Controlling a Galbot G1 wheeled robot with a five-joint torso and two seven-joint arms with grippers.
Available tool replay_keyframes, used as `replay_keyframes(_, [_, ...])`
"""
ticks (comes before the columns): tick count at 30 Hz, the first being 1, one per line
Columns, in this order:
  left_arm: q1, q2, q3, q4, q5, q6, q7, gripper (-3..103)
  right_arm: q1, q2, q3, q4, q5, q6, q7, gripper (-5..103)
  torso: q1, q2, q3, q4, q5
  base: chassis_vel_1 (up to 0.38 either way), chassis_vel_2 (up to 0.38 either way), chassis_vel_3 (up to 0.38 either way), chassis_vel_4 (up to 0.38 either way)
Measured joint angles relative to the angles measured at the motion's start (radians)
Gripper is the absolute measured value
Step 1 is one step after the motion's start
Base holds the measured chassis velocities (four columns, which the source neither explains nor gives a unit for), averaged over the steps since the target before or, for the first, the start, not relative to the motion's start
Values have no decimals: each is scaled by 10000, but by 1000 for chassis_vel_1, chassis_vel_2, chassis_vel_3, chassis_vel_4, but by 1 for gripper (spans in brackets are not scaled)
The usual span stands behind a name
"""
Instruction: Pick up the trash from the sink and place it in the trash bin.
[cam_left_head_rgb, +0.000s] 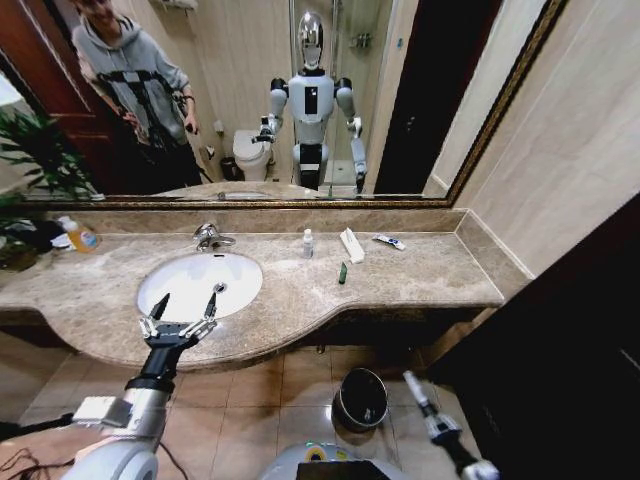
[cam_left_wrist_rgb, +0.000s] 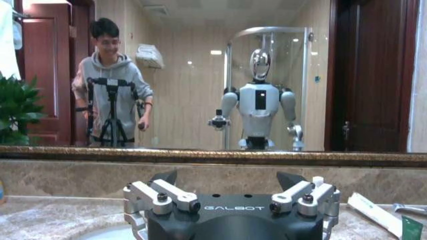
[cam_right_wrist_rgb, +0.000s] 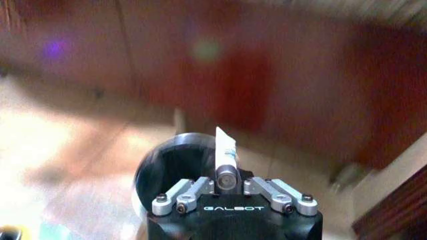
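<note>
Right gripper, fingers pinching small white tube, beside trash bin; left gripper, fingers spread, over sink.

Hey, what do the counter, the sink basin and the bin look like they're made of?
Counter: polished marble or a marble-look stone, judging by its beige-brown mottling and soft sheen. Sink: probably glazed ceramic, smooth, glossy white. Bin: apparently metal, with a dark body and a shiny reflective rim. The right gripper, beside the bin, holds a small white tube.

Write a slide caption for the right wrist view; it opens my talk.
Right end effector shut on a small white tube beside the trash bin.
</note>
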Motion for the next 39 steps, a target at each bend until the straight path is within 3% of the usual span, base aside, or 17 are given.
replay_keyframes(3, [-1,1,0,0,0,0,0,100,904,276,-652,-736,-502,-1002,357,18,1,0,0,0,10,0,0,0,0])
replay_keyframes(7, [0,0,1,0,0,0,0,100,1653,505,-1265,-1310,-871,-1662,803,18,1,-1,0,0,9,0,0,0,0])
replay_keyframes(15, [-1,0,0,0,0,0,0,100,2948,1225,-1772,-2585,-2004,-1724,1128,18,1,-1,0,0,7,0,0,0,0])
replay_keyframes(24, [-1,0,0,0,0,0,0,100,3604,1512,-1817,-3258,-2492,-1789,1298,17,1,-1,0,0,6,0,0,0,0])
replay_keyframes(28, [-1,0,0,0,0,0,0,100,3736,1523,-1633,-3535,-2537,-1636,1314,27,1,-1,0,-1,5,0,0,0,0])
replay_keyframes(34, [-1,0,0,0,0,0,0,100,3354,1335,-1433,-2894,-2329,-1689,1298,54,1,-1,0,0,11,0,0,0,0])
replay_keyframes(35, [-1,0,0,0,0,0,0,100,3354,1335,-1433,-2894,-2329,-1689,1298,54,1,-1,0,0,11,0,0,0,0])
replay_keyframes(38, [-1,0,0,0,0,0,0,100,2577,1101,-859,-1363,-1207,-2187,1702,71,0,-1,-1,-1,5,0,0,0,0])
replay_keyframes(39, [-1,0,0,0,0,0,0,100,2577,1101,-859,-1363,-1207,-2187,1702,71,0,-1,-1,-1,5,0,0,0,0])
